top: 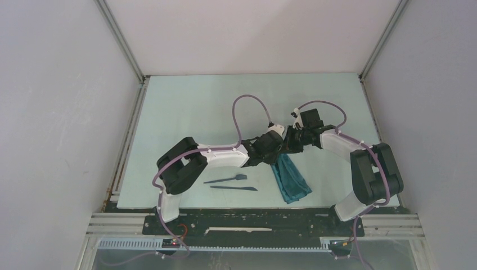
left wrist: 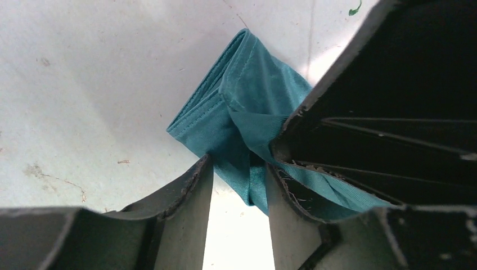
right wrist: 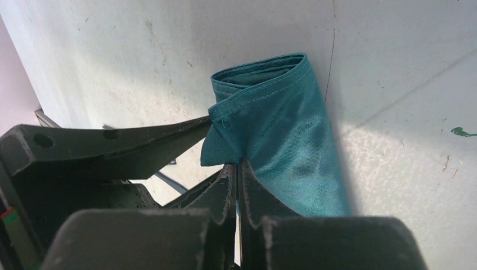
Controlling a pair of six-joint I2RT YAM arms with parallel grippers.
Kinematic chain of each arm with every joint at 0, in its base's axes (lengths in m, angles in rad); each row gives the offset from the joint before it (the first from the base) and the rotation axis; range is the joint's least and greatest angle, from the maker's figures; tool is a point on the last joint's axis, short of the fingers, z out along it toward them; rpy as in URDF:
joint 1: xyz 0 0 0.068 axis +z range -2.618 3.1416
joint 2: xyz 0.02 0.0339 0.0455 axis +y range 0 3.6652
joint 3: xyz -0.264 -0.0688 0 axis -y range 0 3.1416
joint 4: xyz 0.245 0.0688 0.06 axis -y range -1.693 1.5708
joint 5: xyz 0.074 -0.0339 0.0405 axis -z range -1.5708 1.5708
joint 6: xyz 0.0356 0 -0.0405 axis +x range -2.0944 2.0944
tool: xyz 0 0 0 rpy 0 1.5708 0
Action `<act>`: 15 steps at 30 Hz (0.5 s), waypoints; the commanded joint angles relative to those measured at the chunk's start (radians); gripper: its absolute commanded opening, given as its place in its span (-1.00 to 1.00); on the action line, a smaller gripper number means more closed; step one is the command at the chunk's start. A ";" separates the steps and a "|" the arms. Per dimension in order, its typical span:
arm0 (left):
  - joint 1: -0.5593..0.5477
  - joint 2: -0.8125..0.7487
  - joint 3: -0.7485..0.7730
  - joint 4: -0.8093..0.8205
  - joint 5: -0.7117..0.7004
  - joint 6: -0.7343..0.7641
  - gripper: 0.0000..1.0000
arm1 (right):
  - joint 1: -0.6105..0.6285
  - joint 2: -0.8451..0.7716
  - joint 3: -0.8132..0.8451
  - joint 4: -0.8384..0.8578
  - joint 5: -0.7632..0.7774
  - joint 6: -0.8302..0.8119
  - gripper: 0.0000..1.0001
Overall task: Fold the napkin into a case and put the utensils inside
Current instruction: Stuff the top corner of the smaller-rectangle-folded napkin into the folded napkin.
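Currently your left gripper [left wrist: 239, 185], half-parted, is straddling folded dark teal-green cloth napkin [top: 291, 178] at 5 o'clock of table; right gripper [right wrist: 238, 185] is pinching its edge. Risk: layers slipping, fold unravelling. Slim dark plastic utensils [top: 233, 183] are lying at 7 o'clock.

No text, label, brand, number or sign can be read in any of the views. The only mark near writing is a small green scribble [right wrist: 460, 132] on the table [right wrist: 394, 67], and it forms no legible character.
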 commanded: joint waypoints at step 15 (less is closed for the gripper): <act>-0.023 0.034 0.095 -0.040 -0.101 0.041 -0.51 | 0.011 -0.060 -0.007 0.005 0.000 0.012 -1.00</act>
